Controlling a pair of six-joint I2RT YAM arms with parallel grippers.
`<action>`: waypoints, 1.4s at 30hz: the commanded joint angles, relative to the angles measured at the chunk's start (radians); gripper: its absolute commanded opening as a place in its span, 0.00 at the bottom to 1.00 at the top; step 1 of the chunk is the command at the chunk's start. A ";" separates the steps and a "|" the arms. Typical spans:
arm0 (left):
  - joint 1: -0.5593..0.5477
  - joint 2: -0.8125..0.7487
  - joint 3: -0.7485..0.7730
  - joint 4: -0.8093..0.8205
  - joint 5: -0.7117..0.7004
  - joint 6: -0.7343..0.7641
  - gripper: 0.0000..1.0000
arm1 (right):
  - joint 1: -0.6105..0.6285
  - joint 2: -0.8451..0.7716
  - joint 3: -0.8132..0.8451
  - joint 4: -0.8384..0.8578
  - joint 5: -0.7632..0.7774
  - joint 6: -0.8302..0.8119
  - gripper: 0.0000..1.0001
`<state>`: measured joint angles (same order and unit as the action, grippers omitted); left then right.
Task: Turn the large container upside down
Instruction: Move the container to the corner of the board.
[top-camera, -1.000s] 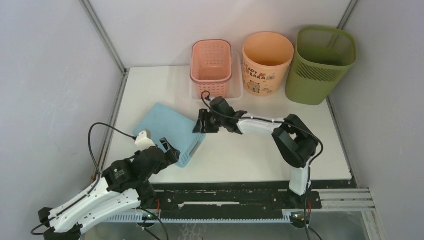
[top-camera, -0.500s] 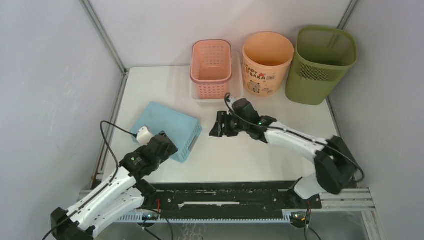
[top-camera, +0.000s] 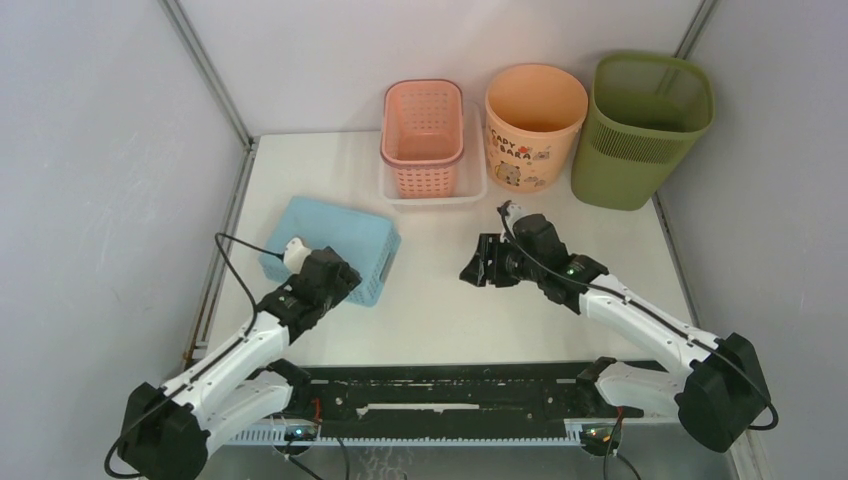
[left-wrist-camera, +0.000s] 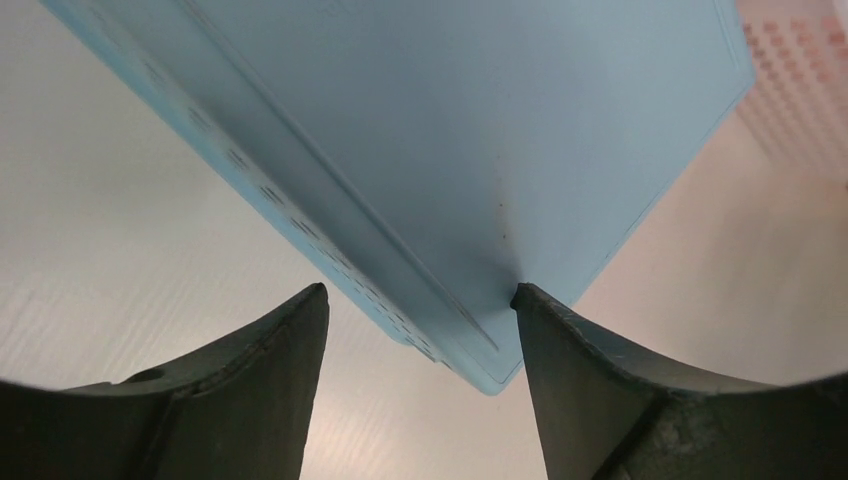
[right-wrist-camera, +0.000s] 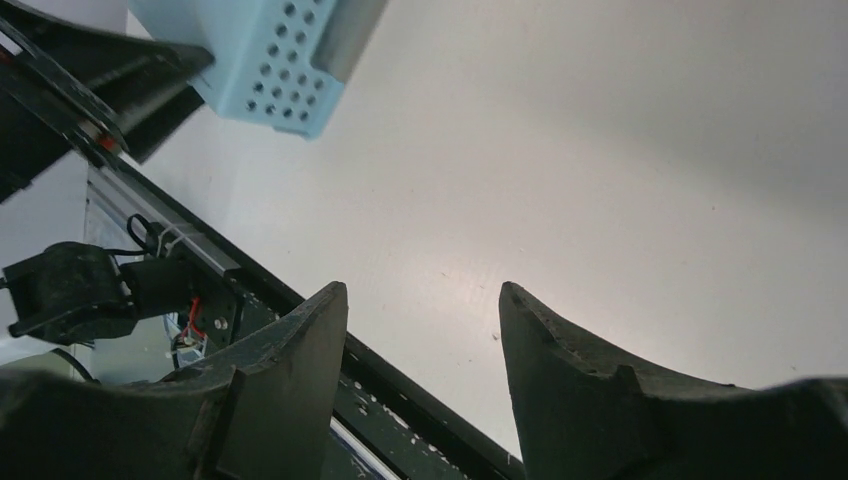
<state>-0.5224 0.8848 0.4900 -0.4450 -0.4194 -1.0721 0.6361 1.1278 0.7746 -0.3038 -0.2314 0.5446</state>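
Five containers sit on the white table (top-camera: 450, 320). The green bin (top-camera: 650, 130) stands upright in the far right corner with its open mouth facing up. Its meshed upper band and solid base are both in view. Just to its left is a round peach bucket (top-camera: 533, 125) with a cartoon print, and left of that is a pink basket (top-camera: 423, 135). All three stand in a row along the back edge. A blue basket (top-camera: 335, 240) lies upside down on the left half of the table, nearer the arms.

The left claw (left-wrist-camera: 415, 300) is spread, with the near corner of the blue basket in the gap between its fingers. One finger (left-wrist-camera: 280, 350) stands clear of the basket's perforated side. The other finger's tip meets the basket's flat bottom in the wrist view, though real contact there cannot be told.

The right claw (right-wrist-camera: 420, 295) is also spread, with nothing between its fingers. It hangs low over bare table near the middle, pointing toward the left. Both claws are well apart from the green bin, and nothing touches the bin.
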 joint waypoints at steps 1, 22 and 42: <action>0.114 0.056 -0.032 0.048 0.030 0.025 0.72 | -0.011 -0.053 -0.021 -0.008 0.007 -0.022 0.66; 0.550 0.370 0.206 0.268 0.341 0.152 0.74 | -0.036 -0.167 -0.039 -0.104 0.012 -0.039 0.66; 0.632 0.998 0.868 0.281 0.484 0.244 0.79 | -0.050 -0.276 -0.028 -0.247 -0.003 -0.061 0.66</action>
<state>0.0856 1.8118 1.1950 -0.1600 0.0380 -0.8860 0.5892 0.8665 0.7315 -0.5453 -0.2207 0.5003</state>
